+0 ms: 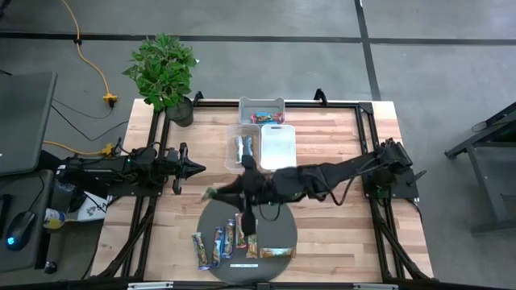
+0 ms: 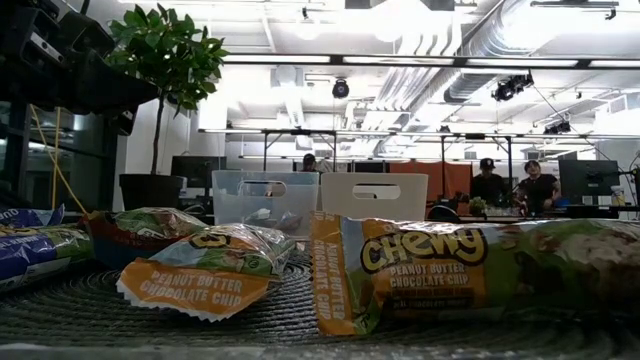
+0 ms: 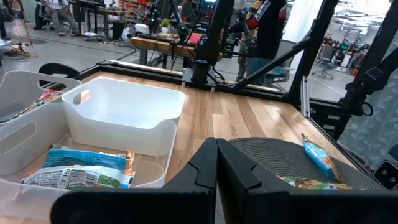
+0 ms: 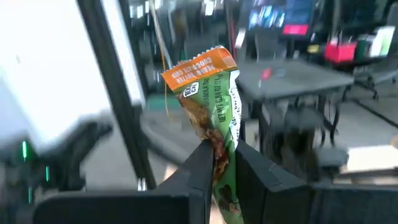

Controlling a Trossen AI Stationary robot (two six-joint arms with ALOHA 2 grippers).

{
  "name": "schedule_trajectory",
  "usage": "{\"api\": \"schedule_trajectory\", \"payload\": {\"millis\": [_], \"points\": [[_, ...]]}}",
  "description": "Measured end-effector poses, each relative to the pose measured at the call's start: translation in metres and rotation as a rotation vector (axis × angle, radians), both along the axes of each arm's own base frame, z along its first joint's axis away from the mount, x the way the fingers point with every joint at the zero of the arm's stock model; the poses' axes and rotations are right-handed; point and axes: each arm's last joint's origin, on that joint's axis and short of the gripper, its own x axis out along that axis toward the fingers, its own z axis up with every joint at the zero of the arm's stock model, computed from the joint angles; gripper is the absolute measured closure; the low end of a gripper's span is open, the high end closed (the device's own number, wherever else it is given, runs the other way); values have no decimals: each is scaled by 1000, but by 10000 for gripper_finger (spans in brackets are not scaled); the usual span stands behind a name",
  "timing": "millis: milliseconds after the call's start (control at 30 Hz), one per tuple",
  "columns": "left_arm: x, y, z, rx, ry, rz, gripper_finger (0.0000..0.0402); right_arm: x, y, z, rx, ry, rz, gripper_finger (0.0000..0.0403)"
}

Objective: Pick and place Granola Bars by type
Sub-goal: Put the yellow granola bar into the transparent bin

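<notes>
My right gripper (image 4: 221, 152), reaching from the table's right side to above its middle (image 1: 230, 191), is shut on a green granola bar with an orange end (image 4: 208, 99), (image 1: 211, 193). Below it a round dark mat (image 1: 266, 221) carries several more bars: blue ones (image 1: 199, 250) and green-orange ones (image 1: 274, 252), (image 2: 470, 270). A far bin (image 1: 262, 113) holds red bars, a clear bin (image 1: 242, 149) holds blue ones, and a white bin (image 1: 278, 145) stands beside it. My left gripper (image 1: 197, 168), (image 3: 216, 149) waits shut at the left. My right gripper pinches the green bar's near end (image 4: 217, 146) between its two fingers. The fingers lie level and point toward the table's left. The bar sticks out ahead of the fingertips with its orange crimped end (image 4: 199, 68) farthest away, lifted clear of the mat.
A potted plant (image 1: 165, 72) stands at the table's far left corner. A black frame (image 1: 363, 121) runs round the table's edges. Bare wood (image 1: 339, 234) lies to the right of the mat. People work at desks (image 2: 510, 185) in the room behind.
</notes>
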Motion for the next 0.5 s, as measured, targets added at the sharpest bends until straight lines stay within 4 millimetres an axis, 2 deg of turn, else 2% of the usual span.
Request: {"api": "schedule_trajectory", "payload": {"millis": [267,500], "points": [[0,0,0,0,-1,0,401,12,-47,12,143,-128,-109,363],[0,0,0,0,-1,0,401,17,-82,14,229,-162,-180,367]]}}
